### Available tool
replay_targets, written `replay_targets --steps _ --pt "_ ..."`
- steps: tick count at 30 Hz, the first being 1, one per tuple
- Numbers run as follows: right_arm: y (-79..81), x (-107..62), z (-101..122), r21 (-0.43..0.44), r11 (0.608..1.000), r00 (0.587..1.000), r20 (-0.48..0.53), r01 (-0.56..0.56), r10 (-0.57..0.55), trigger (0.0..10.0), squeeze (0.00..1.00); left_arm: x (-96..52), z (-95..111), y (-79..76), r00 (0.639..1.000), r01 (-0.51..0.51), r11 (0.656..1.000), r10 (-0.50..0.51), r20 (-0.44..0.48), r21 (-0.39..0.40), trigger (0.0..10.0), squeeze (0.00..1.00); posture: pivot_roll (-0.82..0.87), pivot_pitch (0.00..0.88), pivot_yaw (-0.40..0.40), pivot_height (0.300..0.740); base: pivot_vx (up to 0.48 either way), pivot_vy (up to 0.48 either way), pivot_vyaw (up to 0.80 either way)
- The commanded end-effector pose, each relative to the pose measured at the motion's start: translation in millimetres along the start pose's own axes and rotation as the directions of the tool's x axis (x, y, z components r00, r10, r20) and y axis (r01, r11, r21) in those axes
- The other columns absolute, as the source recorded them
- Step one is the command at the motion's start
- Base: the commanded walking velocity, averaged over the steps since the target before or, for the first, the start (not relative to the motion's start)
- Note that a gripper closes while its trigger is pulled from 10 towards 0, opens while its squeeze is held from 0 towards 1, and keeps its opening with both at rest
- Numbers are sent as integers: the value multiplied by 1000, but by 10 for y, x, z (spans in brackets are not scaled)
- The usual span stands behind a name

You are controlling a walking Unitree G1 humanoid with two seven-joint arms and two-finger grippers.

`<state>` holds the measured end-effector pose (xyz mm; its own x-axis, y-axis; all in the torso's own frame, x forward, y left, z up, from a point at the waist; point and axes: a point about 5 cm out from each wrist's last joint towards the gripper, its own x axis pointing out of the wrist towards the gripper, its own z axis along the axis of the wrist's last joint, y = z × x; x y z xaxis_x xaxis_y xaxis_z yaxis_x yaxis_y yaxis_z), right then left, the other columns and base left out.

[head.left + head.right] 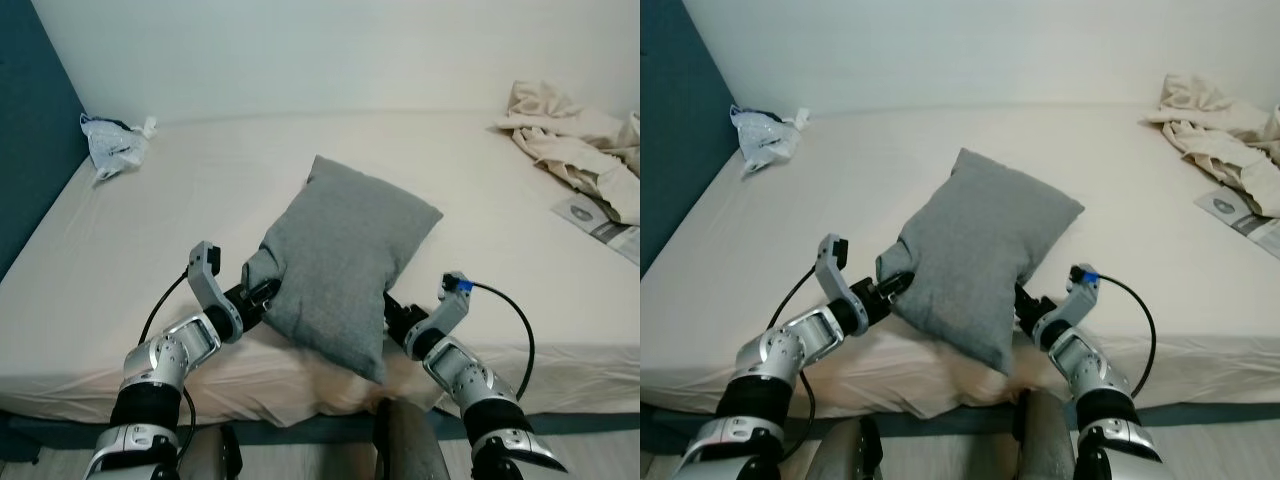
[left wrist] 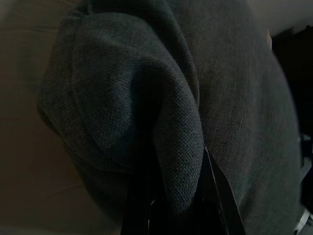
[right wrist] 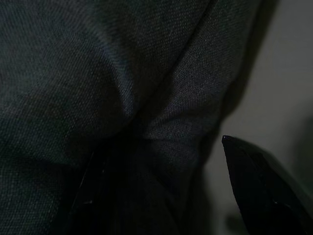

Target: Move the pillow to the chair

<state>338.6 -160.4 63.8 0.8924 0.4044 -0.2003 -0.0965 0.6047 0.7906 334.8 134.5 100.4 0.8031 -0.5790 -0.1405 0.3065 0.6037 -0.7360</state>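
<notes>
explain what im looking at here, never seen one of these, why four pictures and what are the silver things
The silver things are the two arms of a humanoid robot. The two bright pictures come from cameras in its head, looking down at a bed. The two dark ones come from cameras on its wrists, pressed close to grey cloth.

That cloth is a grey pillow. The left hand grips its near end and the right hand is open against its other side; the left wrist picture shows folds of it bunched between the black fingers.

Also on the bed: a plastic bag at the far left, crumpled beige cloth at the far right, and a paper beside it.
</notes>
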Motion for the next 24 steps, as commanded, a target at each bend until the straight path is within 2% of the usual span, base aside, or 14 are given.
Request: replay_targets --steps 1,2,6,7,8,9,10,11,12,14,18,22,24 --pt "205 114 -81 58 991 992 -42 -117 119 10000 0 50 -184 -64 994 42 999 -43 -97 -14 0 0 -37 117 12 553 0 0 0" --pt "205 114 -81 58 991 992 -42 -117 119 10000 0 50 -184 -64 994 42 999 -43 -97 -14 0 0 -37 117 12 553 0 0 0" --pt "288 88 -139 62 971 968 -88 -231 236 10000 0 27 -191 -49 996 32 999 -33 -87 -15 0 0 -36 117 -1 553 0 0 0" --pt "297 74 -164 58 966 961 -99 -252 257 9216 0 23 -196 -47 996 31 999 -32 -87 -15 0 0 -36 117 -2 553 0 0 0" --pt "316 58 -188 55 955 950 -105 -291 295 6824 0 18 -202 -43 996 29 999 -30 -87 -15 0 0 -36 119 -4 553 0 0 0" --pt "330 48 -201 55 947 941 -108 -316 321 6824 0 15 -207 -40 996 28 1000 -29 -87 -15 0 0 -36 119 -5 553 0 0 0" --pt "343 39 -209 54 940 933 -109 -338 342 5412 0 13 -211 -37 996 26 1000 -27 -87 -15 0 0 -36 119 -6 553 0 0 0" --pt "353 35 -215 48 935 929 -106 -352 355 4824 0 10 -215 -32 996 23 1000 -24 -88 -14 0 0 -37 119 -6 553 0 0 0" --pt "362 33 -218 39 932 927 -100 -361 363 2471 0 9 -220 -29 996 19 1000 -20 -88 -14 0 0 -38 119 -5 553 0 0 0" --pt "392 31 -217 32 925 921 -84 -379 381 118 0 10 -227 -29 996 16 1000 -17 -88 -13 0 0 -39 118 -6 553 0 0 0" --pt "466 17 -222 21 905 902 -71 -426 426 0 0 19 -233 -37 996 19 1000 -19 -90 -7 0 0 -42 115 -7 553 0 0 0" --pt "451 6 -226 6 910 908 -74 -414 413 0 0 24 -234 -37 996 17 1000 -17 -89 -1 0 0 -45 112 -8 553 0 0 0" --pt "433 0 -199 -30 920 919 -64 -392 389 0 0 28 -238 -39 996 13 1000 -12 -90 12 0 0 -47 110 -9 553 0 0 0"
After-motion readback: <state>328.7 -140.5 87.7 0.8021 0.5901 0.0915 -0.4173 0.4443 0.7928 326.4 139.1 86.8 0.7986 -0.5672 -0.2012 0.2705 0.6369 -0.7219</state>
